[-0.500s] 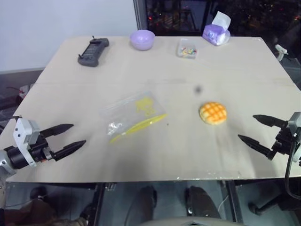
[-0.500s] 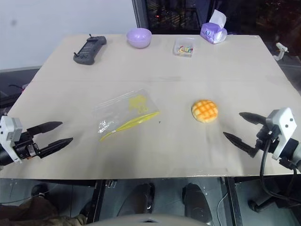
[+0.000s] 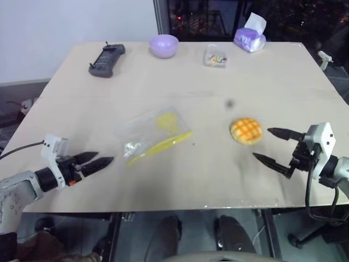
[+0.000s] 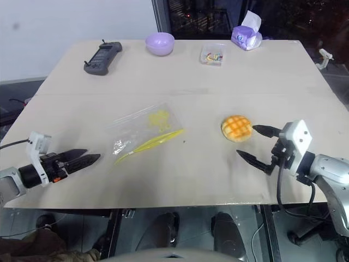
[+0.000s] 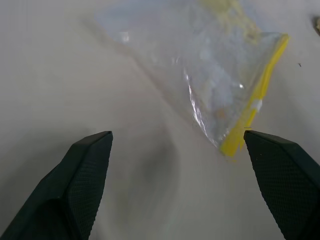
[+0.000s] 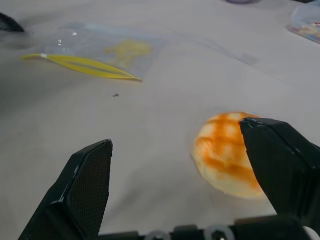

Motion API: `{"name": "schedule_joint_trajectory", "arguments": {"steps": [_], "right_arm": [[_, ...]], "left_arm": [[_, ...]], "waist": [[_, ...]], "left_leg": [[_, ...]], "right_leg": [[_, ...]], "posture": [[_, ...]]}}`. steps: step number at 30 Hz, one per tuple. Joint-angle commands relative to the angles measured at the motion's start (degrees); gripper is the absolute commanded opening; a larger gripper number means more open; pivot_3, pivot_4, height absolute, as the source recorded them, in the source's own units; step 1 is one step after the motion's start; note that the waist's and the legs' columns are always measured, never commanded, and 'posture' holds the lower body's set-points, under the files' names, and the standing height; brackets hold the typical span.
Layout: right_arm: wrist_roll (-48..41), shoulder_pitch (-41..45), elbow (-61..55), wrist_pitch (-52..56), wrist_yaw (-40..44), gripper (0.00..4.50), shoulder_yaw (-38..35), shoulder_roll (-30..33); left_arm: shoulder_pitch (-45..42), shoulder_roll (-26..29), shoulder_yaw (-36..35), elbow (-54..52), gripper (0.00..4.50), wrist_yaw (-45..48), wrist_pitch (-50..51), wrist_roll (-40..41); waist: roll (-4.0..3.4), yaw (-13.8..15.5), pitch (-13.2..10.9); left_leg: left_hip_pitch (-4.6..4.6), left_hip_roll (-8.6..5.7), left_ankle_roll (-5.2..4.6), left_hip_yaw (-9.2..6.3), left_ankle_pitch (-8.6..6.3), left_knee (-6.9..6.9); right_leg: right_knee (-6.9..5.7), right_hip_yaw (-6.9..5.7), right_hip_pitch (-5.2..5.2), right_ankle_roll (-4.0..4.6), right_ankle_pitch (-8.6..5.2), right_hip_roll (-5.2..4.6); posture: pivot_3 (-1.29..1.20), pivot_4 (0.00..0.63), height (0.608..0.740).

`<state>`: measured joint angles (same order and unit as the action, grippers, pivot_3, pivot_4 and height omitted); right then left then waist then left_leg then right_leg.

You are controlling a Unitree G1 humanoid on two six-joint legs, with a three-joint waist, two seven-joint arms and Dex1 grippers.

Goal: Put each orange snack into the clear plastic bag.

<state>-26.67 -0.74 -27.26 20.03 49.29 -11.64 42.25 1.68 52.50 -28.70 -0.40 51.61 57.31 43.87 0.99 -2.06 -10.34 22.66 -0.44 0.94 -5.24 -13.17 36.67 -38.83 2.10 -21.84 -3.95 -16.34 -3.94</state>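
The right gripper (image 4: pixel 259 143) and the left gripper (image 4: pixel 83 159) are both open and hold nothing, so the orange snack (image 4: pixel 236 128), right of centre, lies outside the clear plastic bag (image 4: pixel 144 130) at centre-left; nothing is done yet.

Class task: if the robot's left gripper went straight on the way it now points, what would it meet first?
Most likely the clear plastic zip bag with the yellow seal strip, lying flat ahead of the open left gripper; bare tabletop lies between. Depth is unclear, so it might skim over it.
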Motion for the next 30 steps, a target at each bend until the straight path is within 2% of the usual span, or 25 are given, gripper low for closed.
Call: {"name": "schedule_joint_trajectory", "arguments": {"steps": [1, 5, 8, 11, 16, 20, 25, 30], "right_arm": [[0.51, 2.58, -2.92, -0.85, -1.26, 4.50, 2.63, -1.20], [0.90, 4.85, -4.08, -0.30, -2.74, 4.50, 5.94, -3.04], [1.47, 5.90, -4.27, -0.09, -3.48, 4.50, 7.28, -3.60], [1.41, 5.59, -4.75, -0.17, -3.90, 4.50, 7.16, -3.57], [1.44, 3.69, -6.50, -0.22, -4.23, 4.50, 6.18, -2.81], [1.19, 1.95, -8.79, 0.30, -5.50, 4.50, 5.35, -2.80], [1.42, 1.04, -10.96, 1.07, -7.43, 4.50, 5.80, -3.52], [2.46, 0.32, -12.32, 1.24, -9.21, 4.50, 7.14, -4.21]], "left_arm": [[-2.41, 0.01, 0.39, 2.49, 4.45, -3.31, 10.41, 3.04], [-7.29, -5.41, 3.63, 7.71, 4.45, -5.95, 11.51, 2.27], [-15.73, -12.33, 6.16, 15.47, 4.45, -7.93, 12.59, 1.55], [-20.44, -14.85, 7.64, 22.92, 4.45, -5.72, 14.09, 1.01], [-25.77, -15.47, 10.54, 26.68, 4.45, -4.30, 15.93, -0.12], [-29.62, -14.25, 8.55, 21.24, 4.45, -4.58, 26.11, 5.15], [-32.16, -9.38, 15.48, 19.78, 4.45, -2.01, 32.88, 4.88], [-34.82, -14.24, 14.32, 23.39, 4.45, -5.02, 34.09, 4.11]], "waist": [[0.00, -0.04, 0.00], [-0.21, 0.13, 0.13], [-0.94, 2.41, 0.58], [-0.99, 2.95, 0.84], [-1.18, 2.93, 1.08], [-1.08, 2.25, 1.03], [-0.76, 1.06, 0.84], [-0.72, 0.91, 0.81]], "left_leg": [[0.00, -0.01, 0.00, -0.01, 0.00, 0.00], [-0.02, -0.06, 0.00, -0.02, 0.00, -0.01], [-0.12, -0.35, 0.00, -0.07, 0.01, 0.01], [-0.12, -0.44, 0.01, -0.37, 0.02, 0.25], [-0.10, -0.53, 0.00, -0.41, 0.02, 0.31], [0.08, -0.50, 0.00, -0.46, 0.02, 0.32], [0.14, -0.51, 0.01, -0.60, 0.02, 0.26], [0.12, -0.49, 0.01, -0.59, 0.02, 0.17]], "right_leg": [[0.00, -0.01, 0.00, 0.00, 0.00, 0.00], [-0.01, -0.02, 0.01, 0.00, 0.00, -0.05], [-0.02, -0.04, 0.14, -0.02, 0.00, -0.14], [-0.03, -0.35, 0.29, -0.02, 0.00, -0.12], [-0.04, -0.35, 0.31, -0.03, -0.01, -0.16], [-0.05, -0.37, 0.25, -0.04, -0.01, -0.13], [-0.05, -0.49, 0.24, -0.03, -0.01, -0.12], [-0.03, -0.50, 0.20, -0.03, -0.01, -0.11]], "posture": [[0.00, 0.150, 0.718], [0.00, 0.150, 0.718], [0.00, 0.150, 0.718], [0.00, 0.150, 0.718], [0.00, 0.150, 0.718], [0.00, 0.150, 0.718], [0.00, 0.150, 0.718], [0.00, 0.150, 0.718]]}}
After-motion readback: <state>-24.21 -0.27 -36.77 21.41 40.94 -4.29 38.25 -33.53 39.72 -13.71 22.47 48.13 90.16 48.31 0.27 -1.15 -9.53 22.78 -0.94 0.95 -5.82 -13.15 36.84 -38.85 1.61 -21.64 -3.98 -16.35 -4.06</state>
